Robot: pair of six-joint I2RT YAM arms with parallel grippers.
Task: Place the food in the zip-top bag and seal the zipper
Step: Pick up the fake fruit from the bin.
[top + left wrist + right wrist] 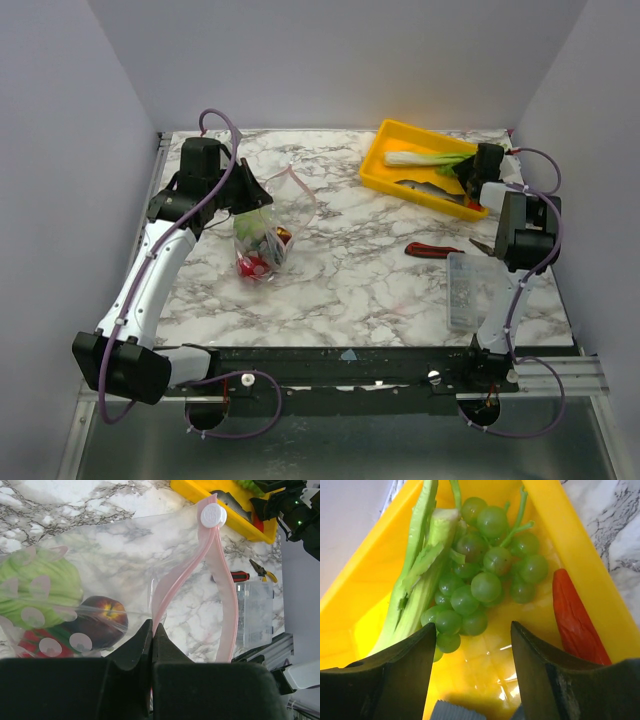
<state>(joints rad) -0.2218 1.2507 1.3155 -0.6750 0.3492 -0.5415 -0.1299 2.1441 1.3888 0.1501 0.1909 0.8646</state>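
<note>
One zip-top bag on the marble with three toys inside: one green leafy one, one dark purple one, one red one. My left gripper is clamped tight on its pink zipper. My right gripper hangs wide open and empty over one yellow tray. One grape bunch sits just ahead of the fingers, flanked by one leek and one red chili.
</note>
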